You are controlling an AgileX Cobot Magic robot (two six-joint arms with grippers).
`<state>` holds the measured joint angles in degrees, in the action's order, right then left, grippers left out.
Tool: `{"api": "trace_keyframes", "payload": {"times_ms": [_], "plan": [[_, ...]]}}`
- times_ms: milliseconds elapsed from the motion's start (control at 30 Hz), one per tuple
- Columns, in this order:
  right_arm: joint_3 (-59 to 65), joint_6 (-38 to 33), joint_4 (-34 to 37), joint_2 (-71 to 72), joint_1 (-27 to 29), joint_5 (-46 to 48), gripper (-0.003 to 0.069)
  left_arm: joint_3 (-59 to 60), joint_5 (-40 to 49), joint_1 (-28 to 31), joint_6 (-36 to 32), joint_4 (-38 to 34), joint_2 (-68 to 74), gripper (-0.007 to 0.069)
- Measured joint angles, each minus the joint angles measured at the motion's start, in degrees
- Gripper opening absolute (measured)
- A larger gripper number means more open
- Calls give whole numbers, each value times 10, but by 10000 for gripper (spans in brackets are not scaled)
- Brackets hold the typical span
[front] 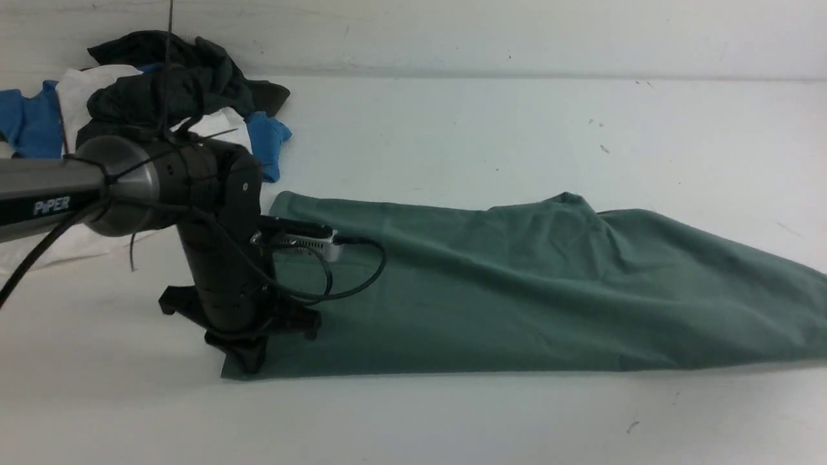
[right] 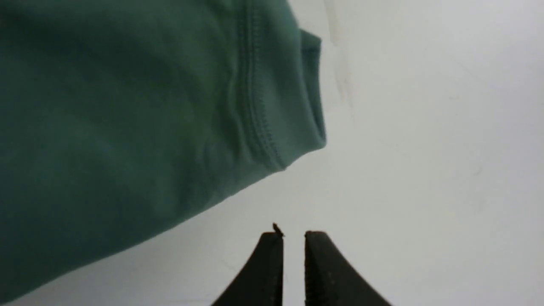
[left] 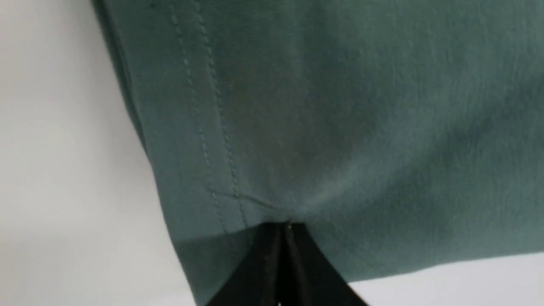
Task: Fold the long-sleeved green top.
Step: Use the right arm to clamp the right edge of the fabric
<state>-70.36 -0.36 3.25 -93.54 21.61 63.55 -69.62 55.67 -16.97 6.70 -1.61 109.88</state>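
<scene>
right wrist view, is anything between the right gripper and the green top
Nothing visible does. Only white table surface lies between the right gripper, jaws slightly apart and holding nothing, and the hemmed edge of the green top.

Well beyond the left gripper's fingers (front: 245,356), farther back and a little to their left, a heap of loose clothes (front: 161,97) sits close to the pale back wall (front: 517,32). A dark crumpled garment (front: 187,74) lies on top, a white garment (front: 90,87) under it, and a blue garment (front: 29,126) pokes out either side. The white table (front: 452,420) shows small dark specks far to the fingers' right.
</scene>
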Motion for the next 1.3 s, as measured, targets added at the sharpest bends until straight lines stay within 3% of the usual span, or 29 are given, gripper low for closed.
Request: {"api": "trace_keyframes", "payload": {"times_ms": [133, 367, 467, 567, 867, 1067, 1233, 1267, 1300], "plan": [[0, 0, 20, 0, 0, -31, 238, 51, -11, 17, 1, 8, -44, -4], [-15, -8, 63, -39, 0, -69, 502, 38, -1, 41, 1, 16, -78, -4], [-53, -11, 63, -93, 0, -44, 578, 37, 16, 50, 1, 16, -105, -4], [-88, -15, 64, -143, -1, -17, 599, 37, 30, 54, 1, 16, -145, -4], [-152, -37, 32, -242, -55, 33, 600, 37, 52, 54, -3, 7, -241, -4], [-160, -31, 9, -271, -74, 37, 554, 37, 78, 54, -4, 4, -260, -4], [-162, -21, 10, -274, -76, 40, 395, 38, 93, 54, -6, 2, -270, -4], [-165, -21, 10, -275, -76, 46, 260, 38, 93, 54, -8, 2, -277, -4], [-165, -21, 10, -275, -76, 47, 260, 38, 93, 54, -9, 2, -277, -4]]}}
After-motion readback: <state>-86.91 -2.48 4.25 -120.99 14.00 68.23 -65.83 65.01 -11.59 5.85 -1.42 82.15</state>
